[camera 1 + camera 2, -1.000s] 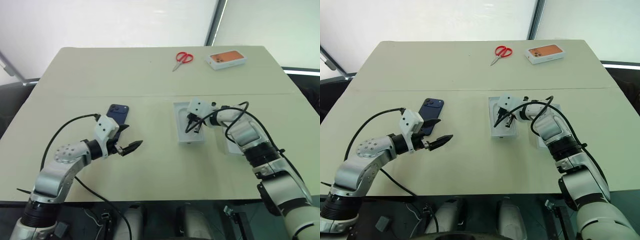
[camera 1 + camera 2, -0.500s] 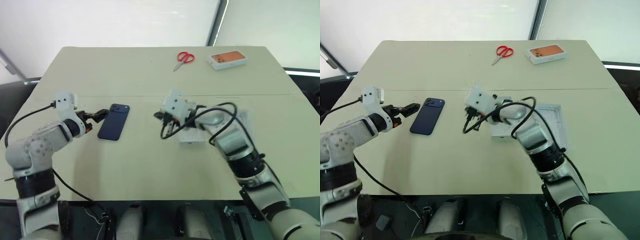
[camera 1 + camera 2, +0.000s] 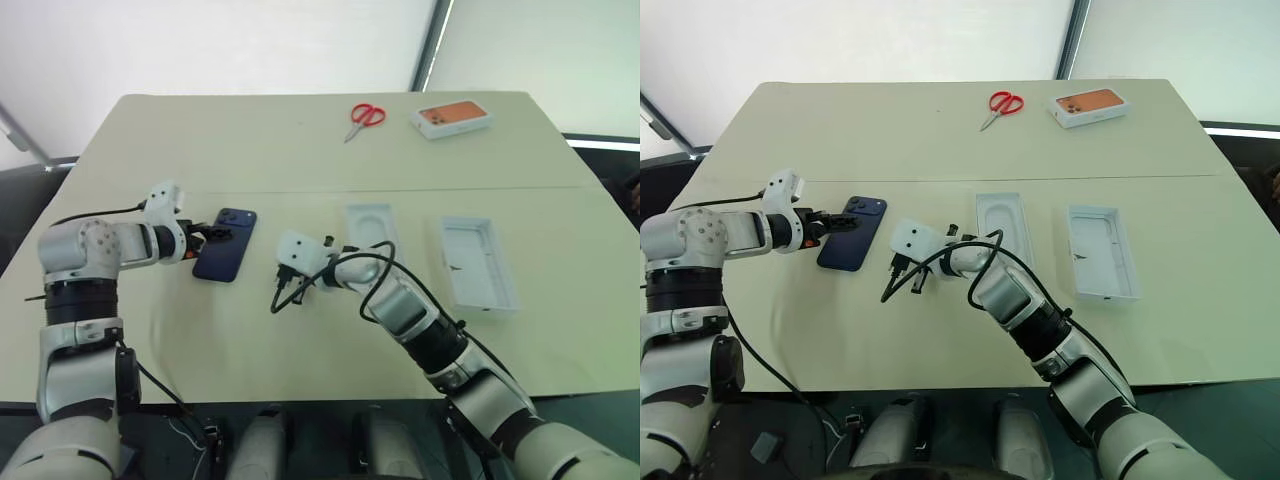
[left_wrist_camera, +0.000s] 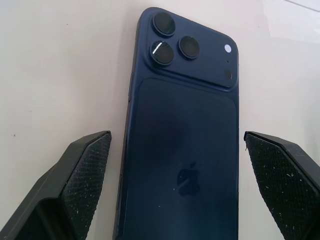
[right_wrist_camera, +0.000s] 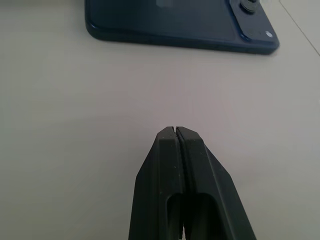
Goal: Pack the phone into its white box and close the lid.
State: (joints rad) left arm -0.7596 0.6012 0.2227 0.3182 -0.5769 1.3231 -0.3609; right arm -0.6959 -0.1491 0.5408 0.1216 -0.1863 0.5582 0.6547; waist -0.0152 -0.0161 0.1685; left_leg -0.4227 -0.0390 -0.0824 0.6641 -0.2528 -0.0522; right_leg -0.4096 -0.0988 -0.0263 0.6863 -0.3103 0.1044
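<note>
Left claw (image 4: 175, 175) is standing wide apart around the phone (image 3: 225, 258).
Glossy, stiff, probably slippery: better gripping its long edges mid-frame; right claw (image 5: 177, 137) is staying together.

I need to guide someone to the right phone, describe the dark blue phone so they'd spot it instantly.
On the beige table, look at its left half, just off the left gripper. The phone lies flat, back up: dark navy, three lenses, unlike the orange-topped box at the far edge.
</note>
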